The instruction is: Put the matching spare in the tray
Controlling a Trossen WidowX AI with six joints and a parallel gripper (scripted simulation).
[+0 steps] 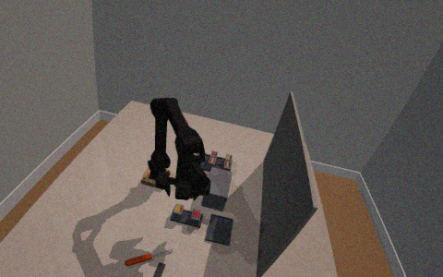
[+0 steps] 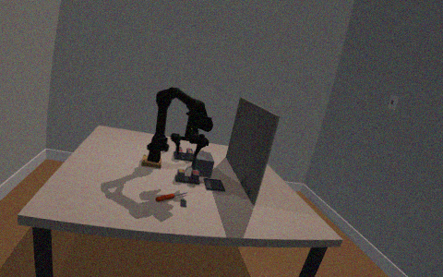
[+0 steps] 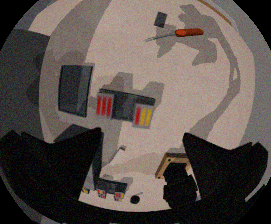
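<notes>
My gripper (image 1: 181, 196) (image 2: 185, 161) (image 3: 143, 135) is open and empty, above the table by the near rack (image 1: 186, 217) (image 3: 123, 106). That rack holds a spare with three red bars (image 1: 196, 214) (image 3: 104, 105) and a spare with one red and two yellow bars (image 1: 178, 210) (image 3: 144, 116); the space between them is bare. The grey mounted unit (image 1: 221, 181) (image 2: 205, 162) stands behind the tray; its back code cannot be read. The dark tray (image 1: 219, 229) (image 2: 214, 185) (image 3: 76, 90) is empty. Small striped spares (image 1: 227, 163) (image 3: 118, 196) sit in the far rack.
A tall dark panel (image 1: 285, 185) (image 2: 253, 148) stands right of the unit and tray. An orange screwdriver (image 1: 138, 259) (image 2: 165, 198) (image 3: 189, 32) and a small dark block (image 1: 159, 270) (image 2: 183, 203) (image 3: 160, 19) lie toward the table's front.
</notes>
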